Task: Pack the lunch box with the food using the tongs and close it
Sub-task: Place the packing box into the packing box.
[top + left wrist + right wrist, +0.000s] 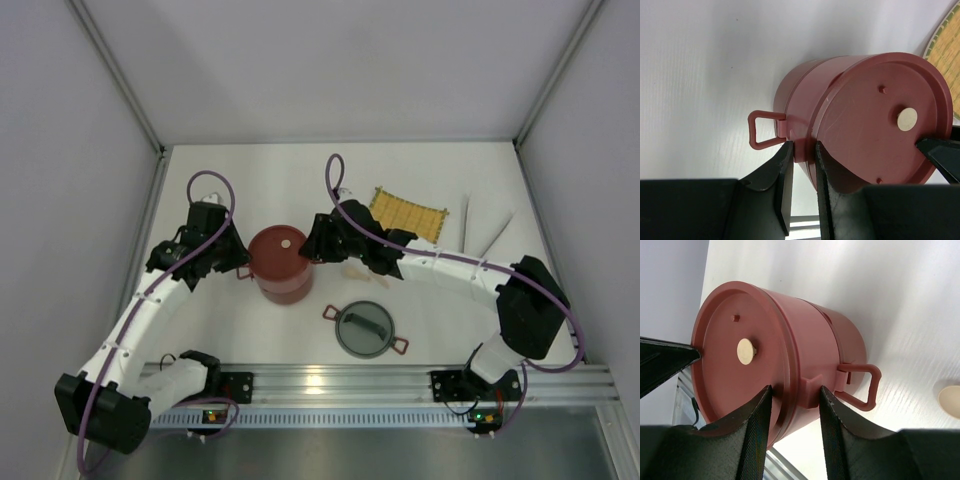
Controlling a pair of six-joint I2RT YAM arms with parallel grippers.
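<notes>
The lunch box (pixel 283 268) stands upright near the middle of the white desk (pixel 290 185), a dark-red stack with its flat red lid on top and a small cream knob at the lid's centre. The two arms reach in from opposite sides and meet at it.

The left end effector (pixel 804 147) is at the box's left flank. Its two dark fingers are closed on the small red tab from which the looped side handle sticks out, one finger pressed against each side of that tab.

The right end effector (pixel 795 390) is at the opposite flank and straddles the matching tab just under the lid rim. One finger touches the rim and the other lies against the tab's edge (whether it truly clamps or only sits there I cannot tell). Each wrist view also shows a fingertip of the other arm at the far edge of the lid.

The grey domed lid (pixel 366 330) lies nearer the arm bases, right of the stack and apart from it, with small red handles showing at two sides. A cream spoon-shaped piece (pixel 356 270) lies between it and the right arm. The yellow woven mat (pixel 407 213) lies farther back, and the pale tongs (pixel 465 222) lie to its right.
</notes>
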